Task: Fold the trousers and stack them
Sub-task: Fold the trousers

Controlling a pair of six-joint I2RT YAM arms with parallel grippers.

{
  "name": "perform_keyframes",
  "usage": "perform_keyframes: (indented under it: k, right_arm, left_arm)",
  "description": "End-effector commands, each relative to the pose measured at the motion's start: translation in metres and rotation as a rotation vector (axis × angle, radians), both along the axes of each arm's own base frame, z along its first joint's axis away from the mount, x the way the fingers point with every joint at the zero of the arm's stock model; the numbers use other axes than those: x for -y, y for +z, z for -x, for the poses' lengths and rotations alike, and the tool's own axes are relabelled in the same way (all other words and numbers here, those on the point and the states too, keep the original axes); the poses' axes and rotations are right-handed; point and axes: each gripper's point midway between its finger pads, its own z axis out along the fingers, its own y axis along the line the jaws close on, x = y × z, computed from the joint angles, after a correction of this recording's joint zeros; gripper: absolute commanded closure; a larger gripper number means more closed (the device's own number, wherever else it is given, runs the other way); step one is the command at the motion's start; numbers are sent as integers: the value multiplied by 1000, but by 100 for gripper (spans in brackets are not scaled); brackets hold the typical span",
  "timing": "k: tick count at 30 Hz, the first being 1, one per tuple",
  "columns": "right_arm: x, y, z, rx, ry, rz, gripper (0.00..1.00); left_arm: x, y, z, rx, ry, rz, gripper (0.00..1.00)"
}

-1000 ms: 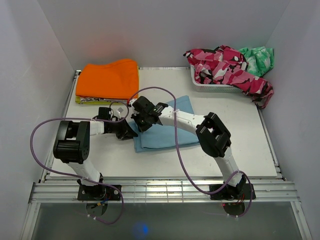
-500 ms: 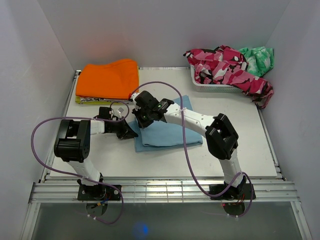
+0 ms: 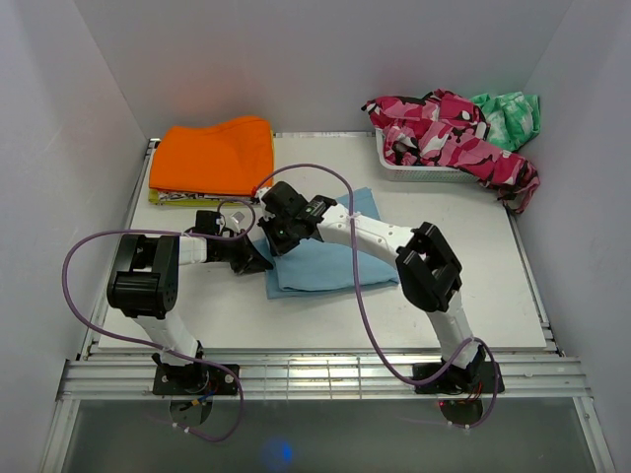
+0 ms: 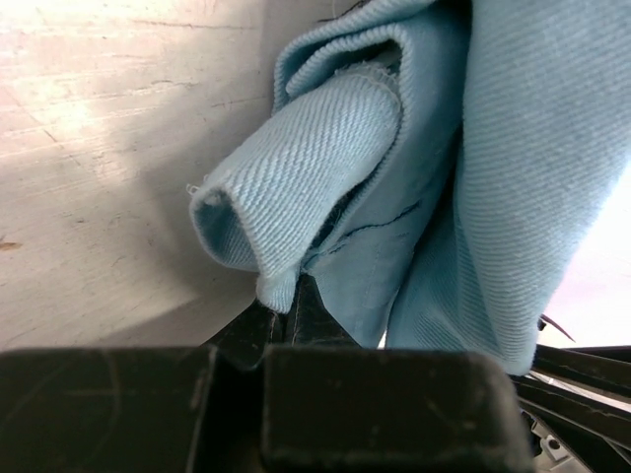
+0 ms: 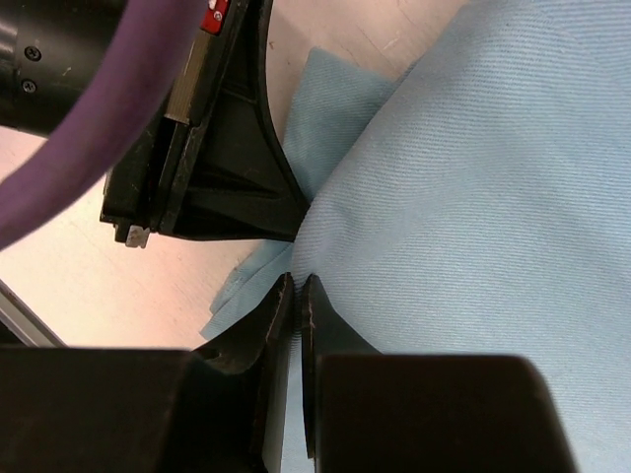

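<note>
My left claw grasps the trousers at a folded corner, likely for lifting; my right claw, clenched, steadies the cloth.

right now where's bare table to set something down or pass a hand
Bare table between trousers and the right edge, short of the basket; the near strip in front of them. Crowded: left gripper and right gripper meet at the trousers' left edge, by the orange garment.

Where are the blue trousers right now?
In the top view the trousers lie folded mid-table, diagonally right of the orange garment, with the left gripper and right gripper at their left edge.
</note>
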Motion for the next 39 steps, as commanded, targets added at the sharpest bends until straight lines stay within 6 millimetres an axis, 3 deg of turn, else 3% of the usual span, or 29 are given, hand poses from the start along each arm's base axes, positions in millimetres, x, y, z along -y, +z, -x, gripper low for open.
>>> perform_keyframes:
  k: [1,13,18,21,23,24,26,28,31,32,33,34,35,36,38,39]
  right_arm:
    - [-35,30,3,10,29,-129,92]
    - [-46,33,1,-10,20,-154,92]
    - [-45,8,3,-49,10,-121,92]
    - [-45,-16,0,-105,10,-104,92]
    - [-44,-29,0,-128,11,-90,92]
    - [-43,-31,-2,-141,17,-96,92]
    - [-46,-35,-3,-162,28,-113,92]
    - [-51,-31,-1,-189,66,-151,91]
    - [-62,3,3,-179,148,-246,75]
    - [-64,19,3,-163,177,-282,63]
    - [-62,49,3,-142,212,-336,56]
    - [-58,66,3,-119,231,-360,47]
    - [-48,78,-2,-87,260,-375,31]
    - [-35,112,-4,-29,280,-417,24]
    - [-11,136,-7,27,317,-445,10]
    - [19,148,-14,52,292,-451,7]
  left_arm:
    - [-5,-16,-3,7,16,-75,100]
    - [-5,-18,1,8,17,-95,100]
    - [-9,-16,-1,11,22,-115,99]
    - [-20,-8,-6,28,32,-152,73]
    - [-36,-1,-12,30,47,-196,63]
    - [-42,-1,-5,-9,43,-214,58]
    - [-66,8,-15,20,69,-247,55]
    - [-82,14,-10,-3,84,-262,53]
    - [-98,29,-7,18,80,-288,51]
    - [-95,44,-10,87,40,-264,51]
    - [-93,52,-8,110,12,-250,51]
    - [-89,63,-10,156,-14,-229,52]
    - [-77,88,-10,257,-68,-158,52]
    - [-71,101,-9,305,-94,-119,53]
    - [-54,124,-3,388,-156,-42,53]
    - [-43,141,0,445,-187,-1,53]
